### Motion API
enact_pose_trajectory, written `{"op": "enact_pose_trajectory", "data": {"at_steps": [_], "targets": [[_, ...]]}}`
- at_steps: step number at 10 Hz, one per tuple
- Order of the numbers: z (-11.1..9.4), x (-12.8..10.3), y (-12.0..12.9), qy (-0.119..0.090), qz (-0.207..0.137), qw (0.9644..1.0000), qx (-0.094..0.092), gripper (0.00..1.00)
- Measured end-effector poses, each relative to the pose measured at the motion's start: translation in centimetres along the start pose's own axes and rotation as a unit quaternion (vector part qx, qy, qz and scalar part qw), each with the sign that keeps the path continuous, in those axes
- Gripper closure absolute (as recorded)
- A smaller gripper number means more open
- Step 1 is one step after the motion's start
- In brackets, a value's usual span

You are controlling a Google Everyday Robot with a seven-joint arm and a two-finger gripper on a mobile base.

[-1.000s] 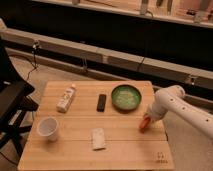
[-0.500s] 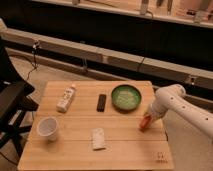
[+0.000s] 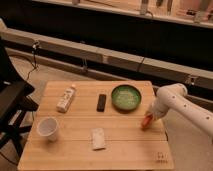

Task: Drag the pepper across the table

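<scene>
The pepper [image 3: 146,121] is a small orange-red item lying on the light wooden table [image 3: 125,145] near its right edge, just below and right of the green bowl. My gripper [image 3: 150,117] comes in from the right on a white arm and sits directly over the pepper's upper end, touching or very close to it. The pepper's lower end shows beneath the gripper.
A green bowl [image 3: 126,97] stands at the back right. A flat black device [image 3: 101,102] lies left of it. A white bottle [image 3: 65,98] lies at the back left, a white cup [image 3: 47,128] at the front left, a pale packet [image 3: 99,138] at front middle. A dark chair [image 3: 12,107] stands left of the table.
The arm and pepper stand almost as before; the gripper has shifted slightly at the pepper near the right edge. Nothing else has moved.
</scene>
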Motion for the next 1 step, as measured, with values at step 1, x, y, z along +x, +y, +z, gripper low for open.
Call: {"op": "enact_pose_trajectory", "data": {"at_steps": [1], "targets": [[-0.03,0.06,-0.18,0.000,0.000,1.0000,0.001,1.00]]}}
